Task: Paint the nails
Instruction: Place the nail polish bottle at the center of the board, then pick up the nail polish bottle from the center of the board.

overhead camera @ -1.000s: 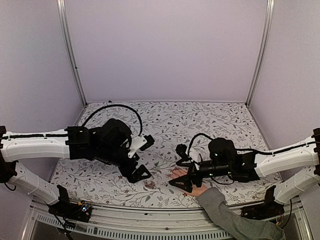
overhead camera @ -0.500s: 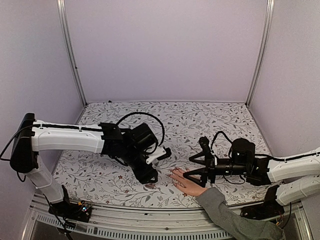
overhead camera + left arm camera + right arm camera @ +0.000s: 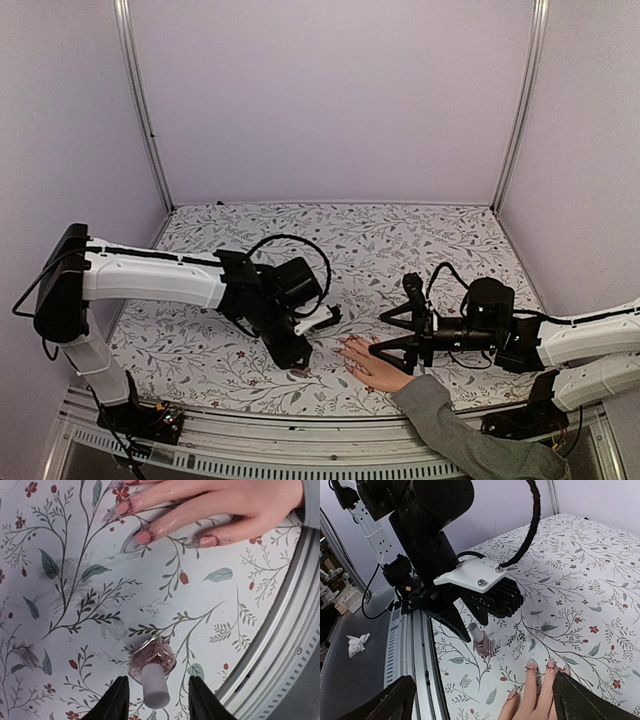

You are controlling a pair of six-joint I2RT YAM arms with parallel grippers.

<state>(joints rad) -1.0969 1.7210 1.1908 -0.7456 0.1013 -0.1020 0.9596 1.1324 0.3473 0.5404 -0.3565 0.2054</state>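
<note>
A light-skinned hand (image 3: 375, 368) lies flat near the table's front edge. Its nails (image 3: 144, 536) (image 3: 531, 666) look pink, with polish smeared on the skin around them. A small pinkish polish bottle (image 3: 152, 660) (image 3: 481, 642) with a white cap (image 3: 154, 687) stands left of the hand. My left gripper (image 3: 156, 700) (image 3: 298, 355) hangs over it, jaws open, one on each side of the cap with a gap at both. My right gripper (image 3: 385, 338) (image 3: 490, 705) is wide open just right of the fingers, holding nothing.
The metal front rail (image 3: 280, 645) (image 3: 415, 655) runs close beside the bottle. A grey sleeve (image 3: 450, 435) comes in over the front edge. A crumpled tissue (image 3: 357, 644) lies off the table. Faint smears mark the floral cloth (image 3: 75, 570) near the fingertips.
My left arm swung right and down over the bottle, and its jaws narrowed around the cap. My right gripper drew back to the right off the hand, staying wide open.
</note>
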